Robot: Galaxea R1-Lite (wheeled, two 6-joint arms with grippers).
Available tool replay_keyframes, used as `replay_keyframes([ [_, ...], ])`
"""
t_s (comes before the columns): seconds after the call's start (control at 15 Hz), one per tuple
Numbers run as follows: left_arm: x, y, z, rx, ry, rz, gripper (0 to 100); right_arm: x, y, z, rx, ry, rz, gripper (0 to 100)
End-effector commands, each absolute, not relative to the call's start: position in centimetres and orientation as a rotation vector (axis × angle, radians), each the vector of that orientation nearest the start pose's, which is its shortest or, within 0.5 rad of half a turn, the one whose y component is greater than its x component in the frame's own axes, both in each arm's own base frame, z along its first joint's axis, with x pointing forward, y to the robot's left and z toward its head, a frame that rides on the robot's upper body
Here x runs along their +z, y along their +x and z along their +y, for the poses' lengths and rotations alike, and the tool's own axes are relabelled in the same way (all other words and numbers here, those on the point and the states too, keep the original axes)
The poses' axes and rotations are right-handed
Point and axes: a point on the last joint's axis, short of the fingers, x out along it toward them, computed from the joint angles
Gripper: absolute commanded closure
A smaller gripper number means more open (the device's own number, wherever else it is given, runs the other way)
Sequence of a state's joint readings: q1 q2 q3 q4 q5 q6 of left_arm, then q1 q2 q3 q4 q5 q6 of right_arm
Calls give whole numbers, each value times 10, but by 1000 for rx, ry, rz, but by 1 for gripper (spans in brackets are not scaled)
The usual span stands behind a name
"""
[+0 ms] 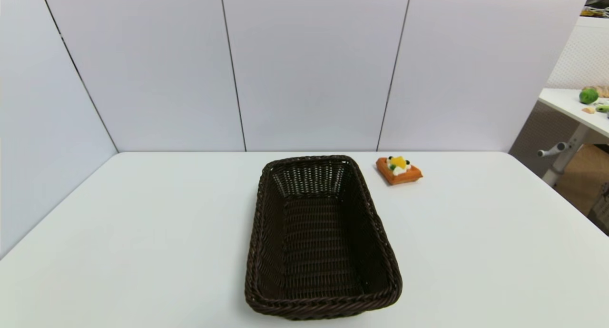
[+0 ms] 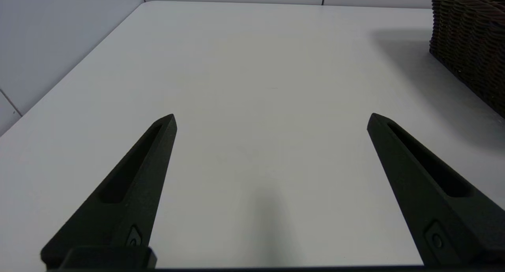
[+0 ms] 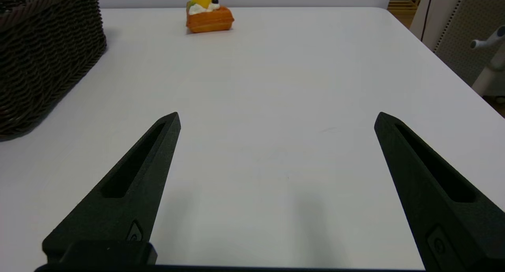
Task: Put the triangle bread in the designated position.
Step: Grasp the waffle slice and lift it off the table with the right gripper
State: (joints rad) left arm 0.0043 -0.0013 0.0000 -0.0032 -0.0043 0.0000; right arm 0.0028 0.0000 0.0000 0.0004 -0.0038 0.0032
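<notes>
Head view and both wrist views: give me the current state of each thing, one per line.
triangle bread: resting flat on the table, right of the basket's far end, untouched.
basket: upright, nothing in it.
table: bears the basket and the bread.
left gripper: jaws wide apart, holding nothing, low over bare table.
right gripper: jaws wide apart, holding nothing, facing the bread from well short of it.

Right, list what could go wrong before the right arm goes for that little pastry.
1. The pastry sits at the far side of the table, well ahead of the open right gripper, so the reach is long and could come up short.
2. The basket stands close beside the pastry; a drifting finger could catch its rim.
3. The cream and fruit sit on top, so a grip from above may slip.
The left gripper is open over bare table.
</notes>
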Motion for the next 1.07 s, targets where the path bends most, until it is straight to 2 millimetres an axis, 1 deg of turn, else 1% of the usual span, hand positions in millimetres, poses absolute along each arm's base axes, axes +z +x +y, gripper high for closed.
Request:
replay_keyframes([
  [0.07, 76, -23, 0, 0, 0, -3, 0, 81, -20, 0, 7, -26, 35, 0],
  [0.13, 76, -23, 0, 0, 0, -3, 0, 92, -14, 0, 6, -38, 78, 0],
  [0.2, 76, -23, 0, 0, 0, -6, 0, 111, -6, 0, 22, -51, 99, 0],
  [0.27, 76, -23, 0, 0, 0, -6, 0, 135, 6, 0, 48, -58, 117, 0],
  [0.33, 76, -23, 0, 0, 0, -6, 0, 164, 24, 1, 65, -58, 129, 0],
  [0.4, 76, -23, 0, 0, 0, -3, 0, 196, 49, 3, 76, -62, 128, 0],
  [0.47, 76, -23, 0, 0, 0, -3, 0, 217, 72, 5, 85, -83, 136, 0],
  [0.6, 76, -23, 0, 0, 0, -3, 0, 252, 121, 13, 120, -117, 150, 0],
  [0.67, 76, -23, 0, 0, 0, -6, 0, 264, 143, 17, 132, -126, 160, 0],
  [0.73, 76, -23, 0, 0, 0, -6, 0, 272, 177, 23, 146, -142, 190, 0],
  [0.8, 76, -23, 0, 0, 0, -6, 0, 277, 203, 27, 153, -161, 196, 0],
  [0.87, 76, -23, 0, 0, 0, -6, 0, 283, 222, 33, 171, -186, 201, 0],
  [0.93, 76, -23, 0, 0, 0, -6, 0, 285, 242, 38, 191, -207, 214, 0],
  [1.07, 76, -23, 0, 0, 0, -3, 0, 282, 278, 45, 232, -223, 260, 0],
])
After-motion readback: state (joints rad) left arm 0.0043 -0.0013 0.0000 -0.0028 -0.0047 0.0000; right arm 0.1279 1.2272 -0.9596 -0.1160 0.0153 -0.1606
